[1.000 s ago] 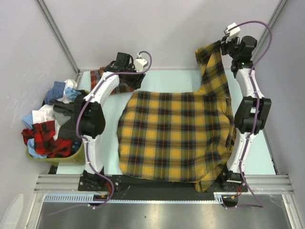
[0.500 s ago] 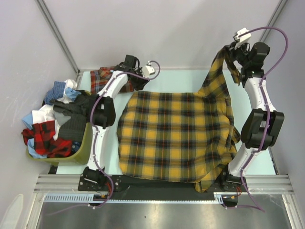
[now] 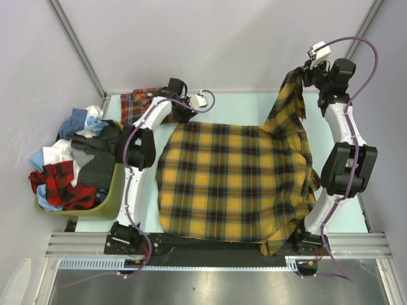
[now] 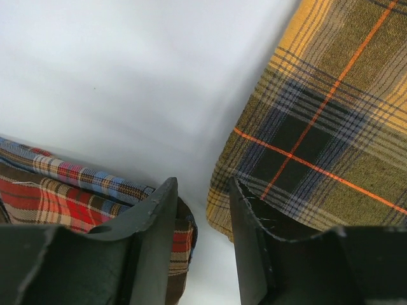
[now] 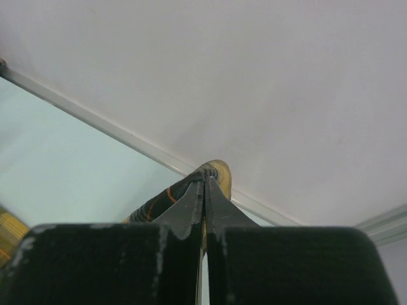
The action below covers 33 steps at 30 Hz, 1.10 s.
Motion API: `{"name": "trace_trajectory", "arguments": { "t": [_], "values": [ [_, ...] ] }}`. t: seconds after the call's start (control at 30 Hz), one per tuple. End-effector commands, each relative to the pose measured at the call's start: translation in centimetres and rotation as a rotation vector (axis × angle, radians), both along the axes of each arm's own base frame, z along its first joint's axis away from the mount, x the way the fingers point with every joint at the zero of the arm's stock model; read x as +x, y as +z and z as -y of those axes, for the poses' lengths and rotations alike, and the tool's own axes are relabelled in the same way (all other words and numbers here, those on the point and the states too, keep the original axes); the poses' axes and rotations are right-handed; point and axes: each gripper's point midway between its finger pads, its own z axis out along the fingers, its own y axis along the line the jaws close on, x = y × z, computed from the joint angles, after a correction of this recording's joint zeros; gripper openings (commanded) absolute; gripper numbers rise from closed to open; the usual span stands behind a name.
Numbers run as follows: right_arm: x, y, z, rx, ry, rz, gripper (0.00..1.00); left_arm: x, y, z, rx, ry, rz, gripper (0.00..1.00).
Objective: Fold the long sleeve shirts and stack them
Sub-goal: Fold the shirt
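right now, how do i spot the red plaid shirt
On the pale green table, look past the big yellow-and-black shirt to the far left corner. The red-orange plaid shirt lies there, the only red plaid outside the clothes bin.

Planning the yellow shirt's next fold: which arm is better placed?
Probably right. The right gripper is shut on the yellow shirt, lifting one corner. The left gripper is open beside the shirt's far edge, holding nothing.

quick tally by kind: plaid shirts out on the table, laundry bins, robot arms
plaid shirts on the table: 2 (yellow-and-black shirt, red plaid shirt)
laundry bins: 1 (green bin)
robot arms: 2 (left arm, right arm)
total: 5
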Motion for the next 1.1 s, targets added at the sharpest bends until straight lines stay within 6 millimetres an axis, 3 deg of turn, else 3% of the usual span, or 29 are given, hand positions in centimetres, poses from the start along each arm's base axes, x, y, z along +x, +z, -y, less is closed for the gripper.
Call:
{"name": "trace_trajectory", "arguments": {
  "t": [0.0, 0.27, 0.43, 0.53, 0.57, 0.67, 0.7, 0.73, 0.87, 0.93, 0.97, 1.0, 1.03, 1.07],
  "values": [
    [1.9, 0.0, 0.8, -0.018, -0.052, 0.015, 0.0, -0.7, -1.1, 0.1, 0.008, -0.056, -0.027, 0.41],
    [4.3, -1.0, 1.7, 0.007, -0.097, -0.001, 0.0, -2.1, -2.5, 0.3, 0.018, -0.102, -0.081, 0.44],
    [5.3, -2.1, 2.0, 0.025, -0.118, -0.021, 0.0, -1.6, -3.2, 0.0, 0.044, -0.08, -0.079, 0.3],
    [6.7, -3.0, 2.7, 0.04, -0.157, -0.028, 0.0, -0.9, -3.0, -0.1, 0.044, -0.033, -0.064, 0.11],
    [7.2, -3.0, 3.0, 0.045, -0.172, -0.022, 0.0, -0.2, -2.6, -0.2, 0.04, -0.012, -0.035, 0.0],
    [9.3, -2.2, 4.1, 0.075, -0.229, 0.009, 0.0, 2.2, 0.2, -0.7, -0.003, 0.075, 0.052, 0.0],
    [9.9, 0.5, 4.5, 0.081, -0.242, 0.067, 0.0, 3.0, 1.3, -1.3, -0.02, 0.11, 0.079, 0.0],
    [10.8, -0.6, 4.7, 0.093, -0.25, 0.051, 0.0, 3.9, 2.7, -1.6, -0.04, 0.148, 0.113, 0.0],
    [12.5, 3.2, 5.5, 0.118, -0.274, 0.158, 0.0, 6.3, 8.4, -2.9, -0.072, 0.212, 0.277, 0.0],
    [12.5, 5.1, 5.4, 0.121, -0.267, 0.204, 0.0, 6.2, 8.9, -3.6, -0.058, 0.215, 0.291, 0.0],
    [12.3, 5.5, 5.0, 0.13, -0.252, 0.207, 0.0, 6.1, 10.0, -3.9, -0.051, 0.21, 0.315, 0.0],
    [12.0, 5.8, 4.7, 0.13, -0.235, 0.205, 0.0, 5.9, 9.9, -4.1, -0.039, 0.206, 0.313, 0.0],
    [11.8, 5.0, 4.3, 0.134, -0.219, 0.172, 0.0, 5.4, 9.9, -4.3, -0.029, 0.193, 0.312, 0.0],
    [10.7, 6.3, 3.3, 0.131, -0.181, 0.176, 0.0, 5.1, 10.0, -4.4, -0.026, 0.186, 0.312, 0.0]
  ]
}}
